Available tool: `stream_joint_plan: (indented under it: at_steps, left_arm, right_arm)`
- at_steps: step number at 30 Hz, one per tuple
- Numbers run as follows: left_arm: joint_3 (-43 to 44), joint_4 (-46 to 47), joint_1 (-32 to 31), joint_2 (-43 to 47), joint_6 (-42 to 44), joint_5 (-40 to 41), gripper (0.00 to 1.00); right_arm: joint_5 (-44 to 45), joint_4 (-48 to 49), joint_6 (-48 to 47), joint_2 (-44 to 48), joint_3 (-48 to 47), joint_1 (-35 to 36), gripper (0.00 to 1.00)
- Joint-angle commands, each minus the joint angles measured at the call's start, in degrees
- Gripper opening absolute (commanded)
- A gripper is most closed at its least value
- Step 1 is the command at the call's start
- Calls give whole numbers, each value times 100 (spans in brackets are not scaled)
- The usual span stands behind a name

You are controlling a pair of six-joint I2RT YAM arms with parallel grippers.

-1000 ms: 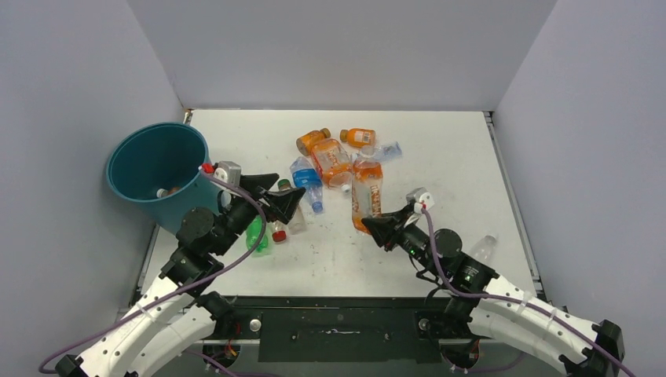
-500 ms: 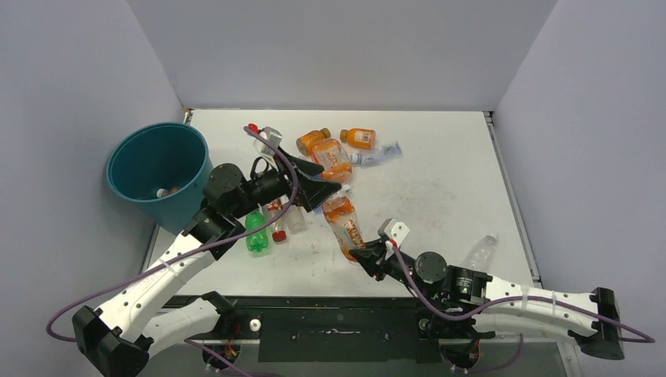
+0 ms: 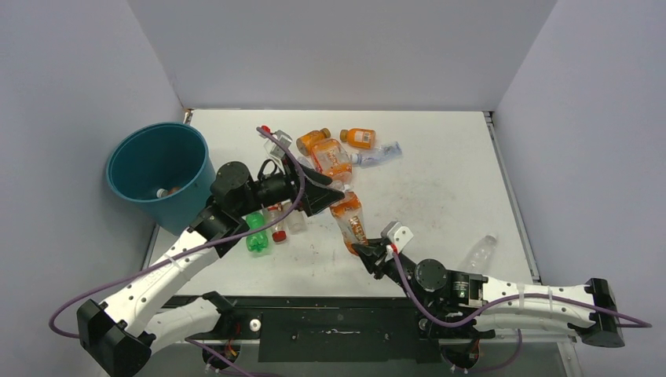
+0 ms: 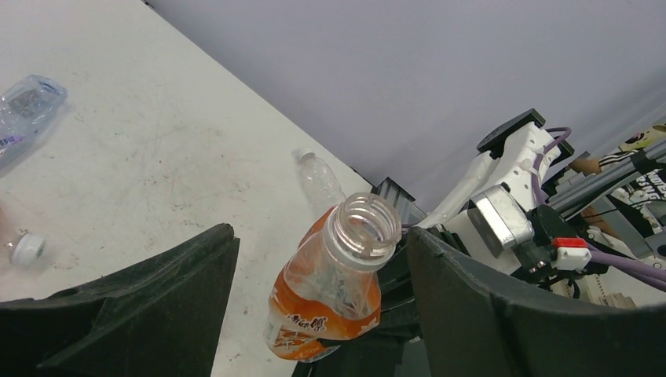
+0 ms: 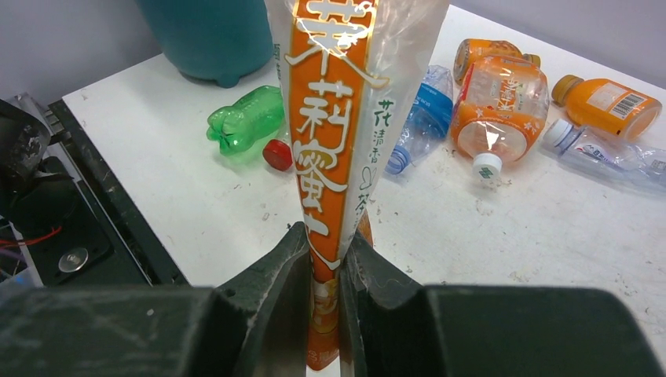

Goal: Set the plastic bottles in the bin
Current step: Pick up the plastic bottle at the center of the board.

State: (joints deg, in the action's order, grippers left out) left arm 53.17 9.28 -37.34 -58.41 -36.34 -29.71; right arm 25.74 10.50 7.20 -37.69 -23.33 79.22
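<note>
A squashed orange bottle [image 3: 348,220] [image 5: 334,118] with no cap stands lifted off the table, its base pinched in my shut right gripper [image 3: 366,252] [image 5: 326,236]. Its open neck [image 4: 365,228] sits between the fingers of my left gripper [image 3: 330,192] [image 4: 320,236], which is open with a gap on both sides. More plastic bottles lie behind: orange ones [image 3: 331,157] [image 5: 495,98], a blue-labelled clear one [image 5: 420,118], a green one [image 3: 255,234] [image 5: 245,119]. The teal bin [image 3: 184,208] [image 5: 212,31] stands at the far left, with something small lying inside.
A clear bottle [image 3: 479,253] [image 4: 318,179] lies alone at the right, near the table's edge. A white cap [image 4: 27,247] and a red cap [image 5: 276,155] are on bottles on the table. Grey walls close in three sides.
My right gripper drew the orange bottle toward the near edge. My left arm swung from beside the bin to the middle, bringing its fingers around the bottle's neck and narrowing them a little.
</note>
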Motion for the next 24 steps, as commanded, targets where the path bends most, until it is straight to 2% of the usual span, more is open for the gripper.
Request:
stream_joint_plan:
  at_steps: [1,2,4,8,12,17,20,24]
  left_arm:
    - [-64,224,25,122,-26,-97,71]
    - [-70,219,30,101,-29,-88,66]
    - [-56,244,19,70,-30,-111,64]
    - [26,274,-22,19,-10,-47,74]
    - [4,336,-81,-31,1,-26,73]
    - [-6,290,-184,-39,122,33,50]
    - [-24,317,-208,-5,147,160,43]
    - [31,287,-244,-17,236,135,21]
  right_arm:
    - [257,504,-27,-15,85,58,13]
    - [251,512,-18,-37,87,56,13]
    - [247,523,-9,-70,75,69,13]
    - [232,532,0,-86,57,99,13]
    - [224,506,33,-98,57,108,13]
    - [200,491,83,-129,67,120,13]
    - [193,497,98,-218,58,134,13]
    - [189,531,106,-282,35,162,14]
